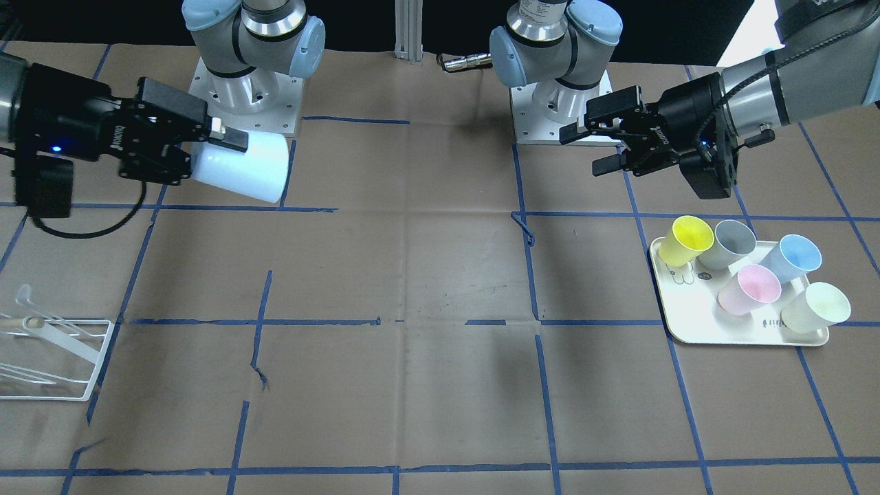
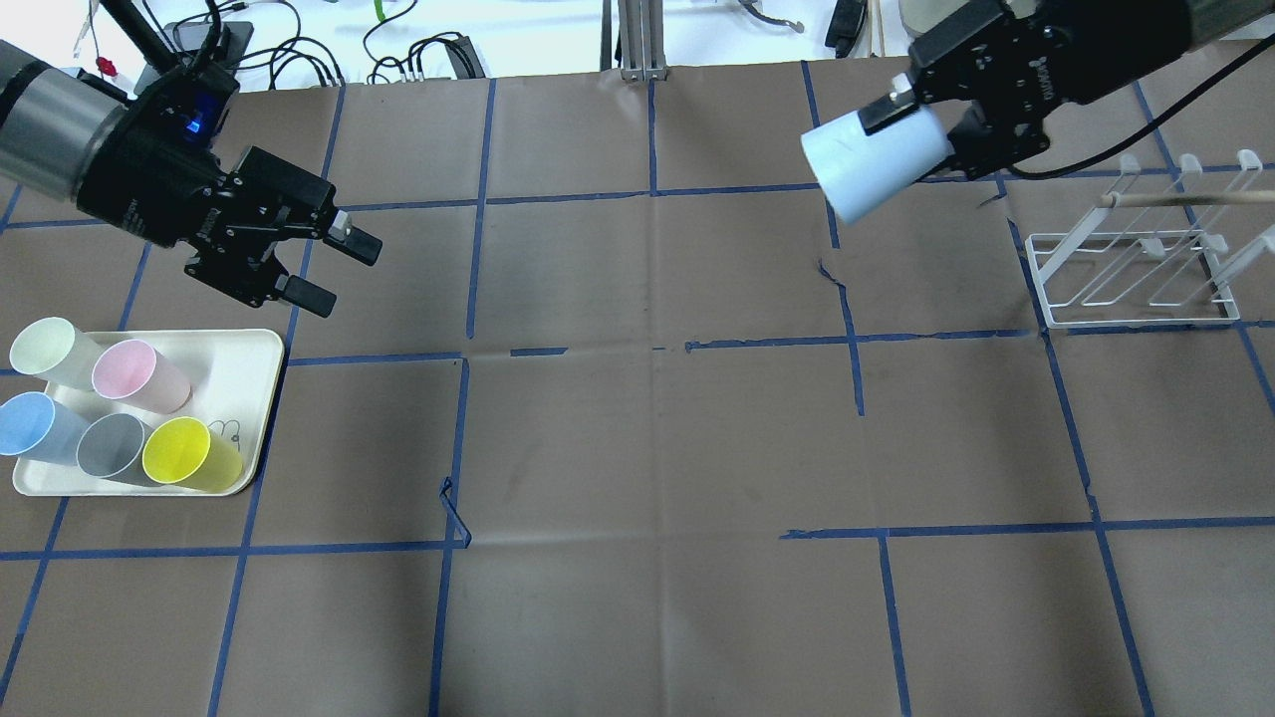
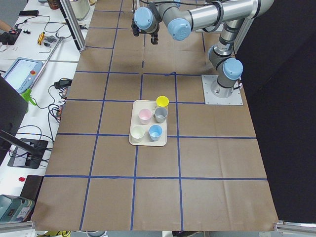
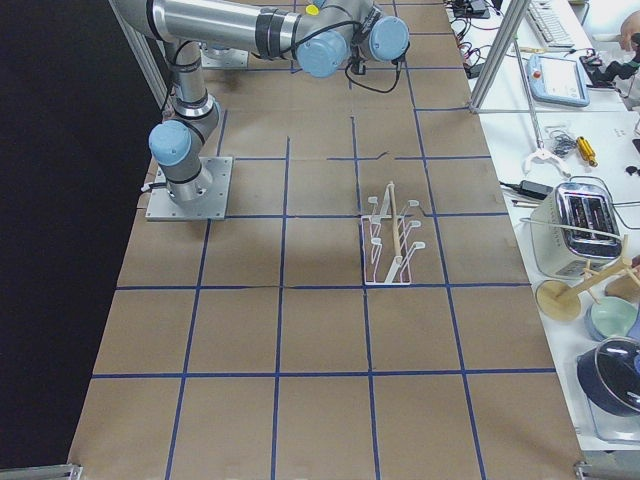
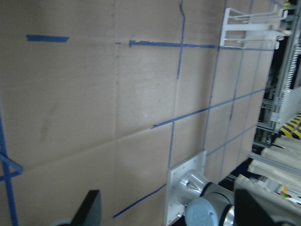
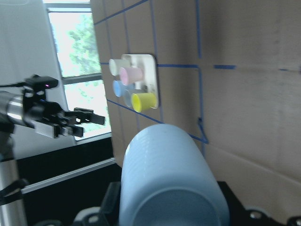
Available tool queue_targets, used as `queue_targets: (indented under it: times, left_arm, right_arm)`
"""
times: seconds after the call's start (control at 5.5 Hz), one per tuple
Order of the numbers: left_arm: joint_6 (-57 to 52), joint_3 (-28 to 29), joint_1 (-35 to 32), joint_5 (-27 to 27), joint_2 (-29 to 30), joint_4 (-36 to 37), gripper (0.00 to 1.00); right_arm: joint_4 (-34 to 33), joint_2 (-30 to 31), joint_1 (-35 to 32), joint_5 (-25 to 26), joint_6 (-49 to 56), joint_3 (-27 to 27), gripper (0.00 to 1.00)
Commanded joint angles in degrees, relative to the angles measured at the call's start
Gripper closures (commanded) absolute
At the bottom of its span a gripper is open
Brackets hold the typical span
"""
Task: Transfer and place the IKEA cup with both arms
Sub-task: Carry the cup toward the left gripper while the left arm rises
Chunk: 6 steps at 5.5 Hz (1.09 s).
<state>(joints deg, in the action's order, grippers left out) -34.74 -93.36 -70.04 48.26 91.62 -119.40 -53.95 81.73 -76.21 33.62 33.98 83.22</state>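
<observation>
Over the right side of the table, the IKEA cup lies sideways in the right gripper, clamped at one end, its free end toward the table's middle. Near them stands a white wire rack. Across the table the left gripper hangs spread wide and empty, near a cream tray of five coloured cups. Only the right wrist view looks along the cup to that tray; the left wrist view shows little but bare table and the distant rack.
</observation>
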Motion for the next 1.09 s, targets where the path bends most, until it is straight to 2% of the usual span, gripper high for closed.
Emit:
queue_targets:
  times: [0.0, 0.18, 0.73, 0.91]
  left_arm:
    - [-5.77, -3.65, 0.08, -12.25, 0.05, -3.02, 0.01]
    - [-6.91, -3.84, -0.27, -19.02, -0.47, -3.03, 0.01]
    - [-5.87, -3.76, -1.41, -29.77, -2.76, -4.70, 0.04]
    - [-5.17, -3.58, -5.42, -35.46, -3.11, -4.87, 0.04]
  right_arm:
    - [0.95, 0.01, -9.17, -20.68, -0.32, 7.53, 0.58]
    - [0.95, 0.01, -12.97, -28.01, -0.14, 9.57, 0.58]
    - [1.04, 1.32, -13.97, -30.89, -0.14, 11.16, 0.58]
    - [0.96, 1.85, -13.97, -30.98, -0.14, 11.87, 0.58]
